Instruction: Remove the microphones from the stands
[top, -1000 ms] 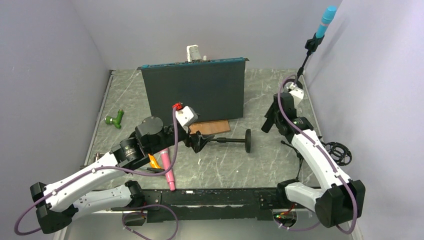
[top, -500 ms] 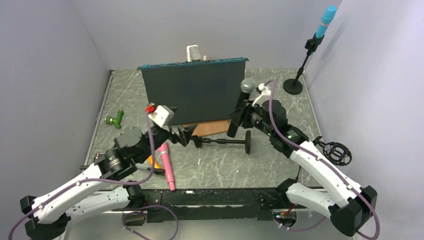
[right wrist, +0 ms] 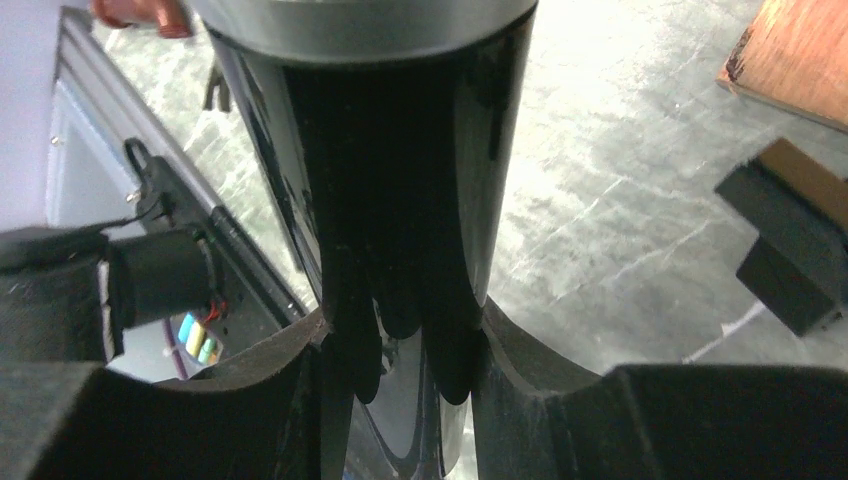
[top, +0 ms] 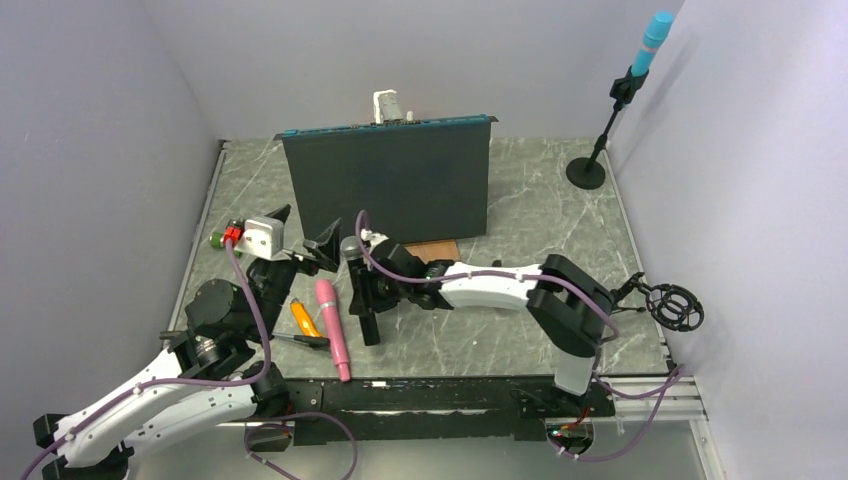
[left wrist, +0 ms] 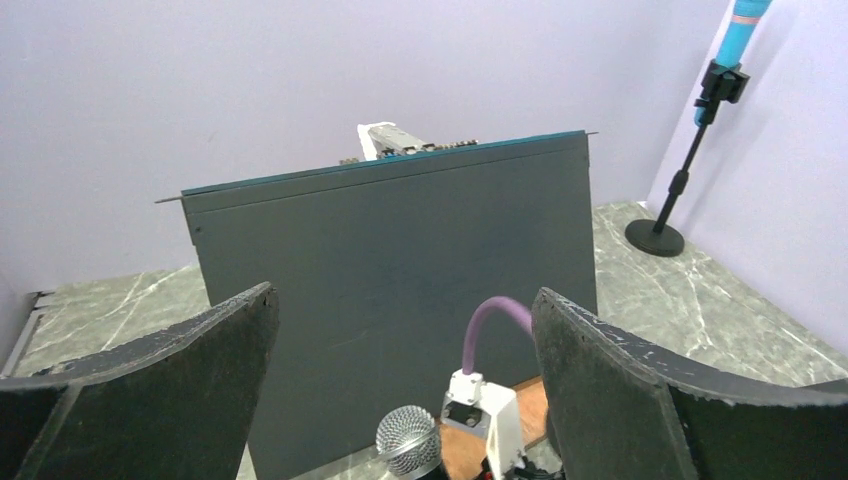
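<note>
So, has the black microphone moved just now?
Yes. The black microphone, in the right gripper, went left, from the dark panel's right edge to its left half.

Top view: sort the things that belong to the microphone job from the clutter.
Job: black microphone with silver mesh head; right hand gripping it; open left hand.
Lying about: pink microphone; orange-handled tool; brown wooden board; dark upright panel; blue microphone on its black stand; black shock mount.

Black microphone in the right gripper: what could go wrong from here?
1. The black microphone, held by the right gripper, has its lower end close beside the pink microphone; setting it down there may knock that one.
2. The open left gripper stands near its head, so the arms might bump.
</note>
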Tool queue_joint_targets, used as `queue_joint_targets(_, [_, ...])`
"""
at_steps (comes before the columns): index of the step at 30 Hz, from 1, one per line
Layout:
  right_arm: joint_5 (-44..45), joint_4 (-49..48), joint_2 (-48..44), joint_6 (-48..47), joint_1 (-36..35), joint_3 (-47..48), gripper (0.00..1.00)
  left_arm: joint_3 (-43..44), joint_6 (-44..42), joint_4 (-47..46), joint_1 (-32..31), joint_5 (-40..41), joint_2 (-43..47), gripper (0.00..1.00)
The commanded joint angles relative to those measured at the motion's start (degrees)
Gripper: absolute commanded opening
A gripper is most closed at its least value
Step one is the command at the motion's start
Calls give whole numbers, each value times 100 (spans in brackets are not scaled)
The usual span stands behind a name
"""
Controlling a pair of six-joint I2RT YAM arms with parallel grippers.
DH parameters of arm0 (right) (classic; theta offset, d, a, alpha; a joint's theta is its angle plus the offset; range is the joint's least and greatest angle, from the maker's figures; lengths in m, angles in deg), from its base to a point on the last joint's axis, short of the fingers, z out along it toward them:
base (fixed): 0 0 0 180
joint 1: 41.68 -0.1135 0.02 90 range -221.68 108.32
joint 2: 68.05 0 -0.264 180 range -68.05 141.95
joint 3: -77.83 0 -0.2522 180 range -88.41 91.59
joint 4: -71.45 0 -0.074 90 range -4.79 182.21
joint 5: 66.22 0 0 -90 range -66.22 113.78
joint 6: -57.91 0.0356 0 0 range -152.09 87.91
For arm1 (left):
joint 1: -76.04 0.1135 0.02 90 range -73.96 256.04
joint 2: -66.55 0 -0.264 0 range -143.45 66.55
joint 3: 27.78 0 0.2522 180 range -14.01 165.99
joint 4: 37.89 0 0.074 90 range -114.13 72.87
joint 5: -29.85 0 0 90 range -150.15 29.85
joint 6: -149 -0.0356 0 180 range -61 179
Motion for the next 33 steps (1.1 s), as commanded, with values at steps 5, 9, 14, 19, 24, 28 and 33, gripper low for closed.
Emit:
queue_joint_targets(5, [-259, -62, 971, 634, -195, 995, 9, -14, -204, -273, -25, 237, 23, 100])
queue_joint_targets(9, [-214, -68, 1079, 800, -196, 909, 24, 21, -181, -234, -27, 210, -38, 99])
queue_joint_targets(14, [-246, -113, 1068, 817, -268, 884, 54, 24, -164, -227, -25, 190, -54, 100])
queue_joint_targets(19, [360, 429, 740, 331, -297, 1021, 80, 51, -140, -189, -25, 168, -43, 99])
queue_joint_targets(24, [767, 676, 252, 1, -291, 961, 91, 12, -164, -240, -25, 203, -29, 99])
queue_joint_targets(28, [1542, 581, -268, -79, -289, 664, 91, 41, -135, -204, -25, 181, 31, 100])
queue_joint_targets(33, [3124, 1614, -131, 281, -293, 1117, 93, -7, -152, -271, -25, 162, 180, 99])
